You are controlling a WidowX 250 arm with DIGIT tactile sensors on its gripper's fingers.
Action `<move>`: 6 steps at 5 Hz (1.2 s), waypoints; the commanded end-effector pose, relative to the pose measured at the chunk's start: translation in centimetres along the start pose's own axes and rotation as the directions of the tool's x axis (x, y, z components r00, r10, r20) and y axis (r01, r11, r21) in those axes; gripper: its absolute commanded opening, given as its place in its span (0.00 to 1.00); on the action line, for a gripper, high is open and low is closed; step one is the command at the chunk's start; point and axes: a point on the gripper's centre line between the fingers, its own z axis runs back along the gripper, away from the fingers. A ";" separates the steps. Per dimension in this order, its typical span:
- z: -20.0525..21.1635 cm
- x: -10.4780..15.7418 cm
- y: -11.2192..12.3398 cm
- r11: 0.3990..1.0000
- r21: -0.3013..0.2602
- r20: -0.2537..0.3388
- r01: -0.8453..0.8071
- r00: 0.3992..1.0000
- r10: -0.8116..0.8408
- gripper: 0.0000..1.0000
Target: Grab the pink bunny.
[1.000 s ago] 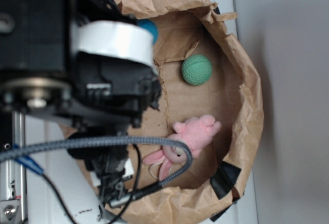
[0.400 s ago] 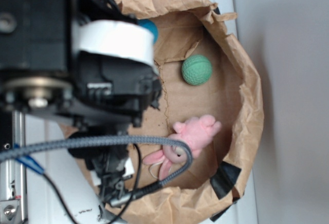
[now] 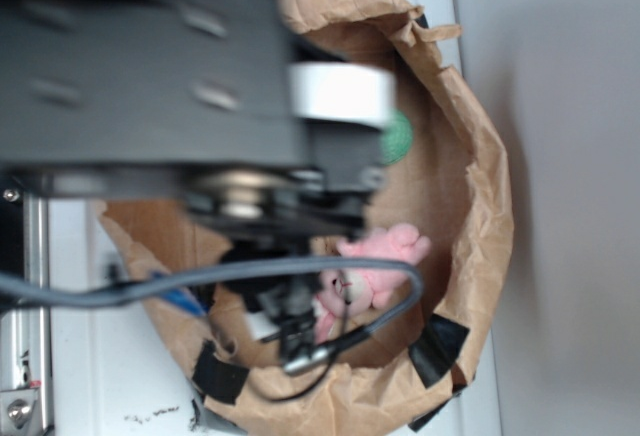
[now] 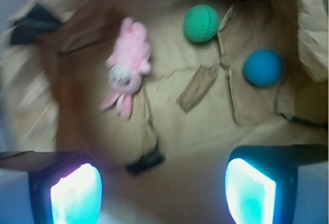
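Inside the brown paper bag (image 4: 169,131) I see the pink bunny (image 4: 127,66) lying left of the green ball (image 4: 201,23) and blue ball (image 4: 262,67); my end effector (image 4: 163,190) hangs above, fingers spread, holding nothing.

I'm looking down at a white surface (image 3: 80,356) carrying a torn, crumpled brown paper bag (image 3: 480,166) spread open like a bowl. On its paper floor in my wrist view: pink bunny (image 4: 127,64) at ten o'clock, green ball (image 4: 201,23) at twelve, blue ball (image 4: 263,67) at two, all apart. Black tape patches (image 3: 438,348) hold the rim.
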 end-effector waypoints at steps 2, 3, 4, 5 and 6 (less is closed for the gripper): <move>-5.9 5.9 -0.1 0.987 -0.122 0.140 -0.104 0.983 0.121 1.00; -7.3 7.0 -0.9 0.982 -0.137 0.166 -0.127 0.975 0.149 1.00; -6.9 5.2 -2.6 0.983 -0.179 0.165 -0.050 0.983 0.080 1.00; -6.7 4.0 -4.4 0.978 -0.205 0.136 -0.024 0.989 0.053 1.00; -7.5 2.4 -5.9 0.982 -0.188 0.154 -0.010 0.987 0.040 1.00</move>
